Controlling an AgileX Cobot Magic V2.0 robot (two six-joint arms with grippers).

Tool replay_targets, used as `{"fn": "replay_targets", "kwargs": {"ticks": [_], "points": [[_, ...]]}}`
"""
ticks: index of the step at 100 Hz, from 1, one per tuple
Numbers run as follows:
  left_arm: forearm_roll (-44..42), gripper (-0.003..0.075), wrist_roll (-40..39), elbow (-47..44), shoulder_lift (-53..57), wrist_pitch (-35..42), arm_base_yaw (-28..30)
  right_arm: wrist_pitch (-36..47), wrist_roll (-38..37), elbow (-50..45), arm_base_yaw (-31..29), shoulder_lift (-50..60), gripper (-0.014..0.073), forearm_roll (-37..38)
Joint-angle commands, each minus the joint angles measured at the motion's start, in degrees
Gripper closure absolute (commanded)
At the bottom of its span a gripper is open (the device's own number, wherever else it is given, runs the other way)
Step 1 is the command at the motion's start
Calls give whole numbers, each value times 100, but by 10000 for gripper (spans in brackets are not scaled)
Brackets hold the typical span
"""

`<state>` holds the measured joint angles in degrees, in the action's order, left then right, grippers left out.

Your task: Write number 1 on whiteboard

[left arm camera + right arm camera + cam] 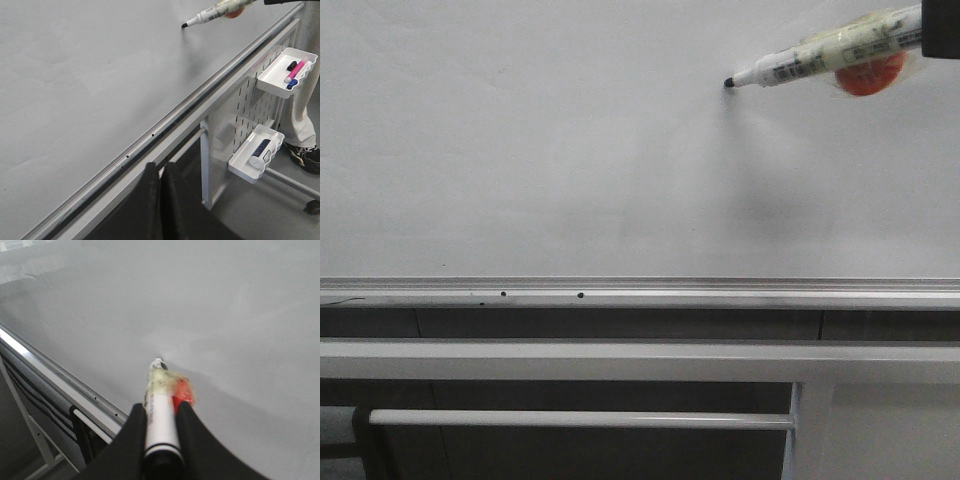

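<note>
Both right gripper [160, 440] fingers clamp the marker [161, 412] (tip at whiteboard [520, 150]).

The whiteboard [570, 150] lay bare across nearly its whole face, open to a gripper from its left edge to its bottom rail [640, 291]; only the marker [820, 58] slanted in at the upper right corner, gripped between the right gripper's [161, 412] fingers, its tip seemingly touching the surface; below the rail, grey bars [580, 419] and, to the right, two white trays [256, 153] on a perforated panel [240, 107] hemmed the space; the left gripper [160, 172] hung near the rail.
</note>
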<state>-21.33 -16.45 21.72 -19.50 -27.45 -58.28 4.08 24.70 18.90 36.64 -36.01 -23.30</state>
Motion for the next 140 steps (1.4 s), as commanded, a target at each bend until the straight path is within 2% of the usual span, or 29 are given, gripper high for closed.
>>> {"fn": "replay_targets", "kwargs": {"ticks": [1, 37, 81, 111, 125, 140], "points": [[-72, 741, -67, 158, -21, 456, -28, 747, 43, 243, -27, -125, 657, 53], [-82, 741, -67, 158, -21, 456, -28, 543, 43, 222, -27, -410, 657, 53], [-82, 741, -67, 158, -21, 456, -28, 820, 43, 222, -27, -1228, 657, 53], [-82, 741, -67, 158, -21, 456, -28, 745, 43, 234, -5, -1161, 657, 53], [-82, 741, -67, 158, -21, 456, -28, 365, -7, 234, 290, -1023, 657, 53], [-82, 741, -67, 158, -21, 456, -28, 12, -26, 234, 979, -810, 657, 18]]}}
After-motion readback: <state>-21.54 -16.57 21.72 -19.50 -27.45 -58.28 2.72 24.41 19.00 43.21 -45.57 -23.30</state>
